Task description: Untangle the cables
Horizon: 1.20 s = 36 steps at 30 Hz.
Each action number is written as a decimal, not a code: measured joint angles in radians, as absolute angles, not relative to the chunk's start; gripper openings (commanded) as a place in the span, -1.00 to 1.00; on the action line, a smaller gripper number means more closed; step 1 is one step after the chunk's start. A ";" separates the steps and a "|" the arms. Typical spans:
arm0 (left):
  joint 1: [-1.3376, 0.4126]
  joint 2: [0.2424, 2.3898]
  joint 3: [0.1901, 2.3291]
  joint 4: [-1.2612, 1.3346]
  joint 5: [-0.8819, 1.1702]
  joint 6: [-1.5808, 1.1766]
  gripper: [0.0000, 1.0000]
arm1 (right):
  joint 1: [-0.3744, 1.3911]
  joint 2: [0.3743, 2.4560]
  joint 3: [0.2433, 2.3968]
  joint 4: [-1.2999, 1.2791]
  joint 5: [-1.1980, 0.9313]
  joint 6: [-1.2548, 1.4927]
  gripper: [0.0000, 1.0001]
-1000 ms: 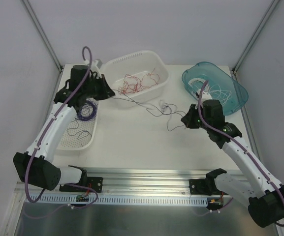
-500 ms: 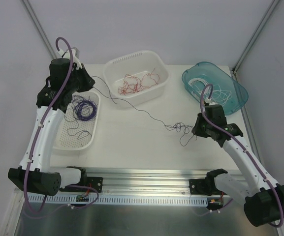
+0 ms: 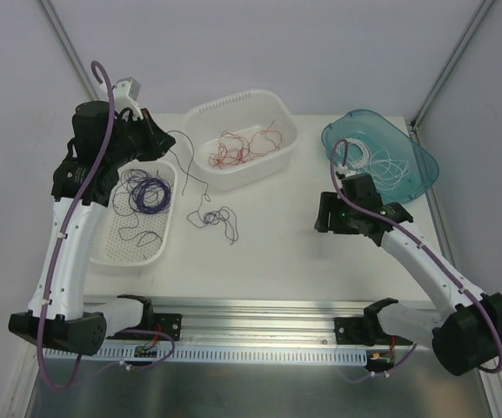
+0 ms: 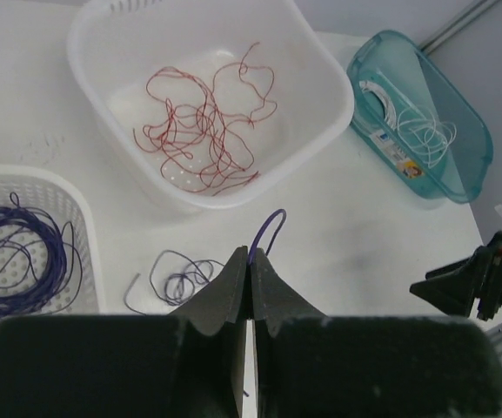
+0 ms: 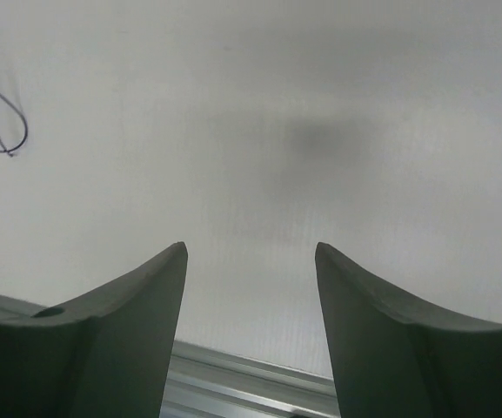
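The left gripper is pinched shut on one end of the hair-thin purple cable, whose limp curly rest trails onto the tabletop left of centre, the right gripper spread and empty; likely light, floppy, snag-prone, best pinched near a free end.

Left fingers pressed together, right fingers spread apart

The table bears a tray, basket, teal bin and loose purple cable.
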<state>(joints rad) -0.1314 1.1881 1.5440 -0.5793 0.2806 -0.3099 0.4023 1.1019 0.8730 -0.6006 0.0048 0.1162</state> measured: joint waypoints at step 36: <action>-0.131 1.050 1.336 -0.611 0.271 -0.353 -1.00 | 0.839 2.065 1.293 0.289 -0.339 0.309 -0.43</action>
<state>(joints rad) -0.1314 1.0496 1.3361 -0.6113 0.2710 -0.3527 0.8394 2.0655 1.2926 0.2890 -0.3386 0.3092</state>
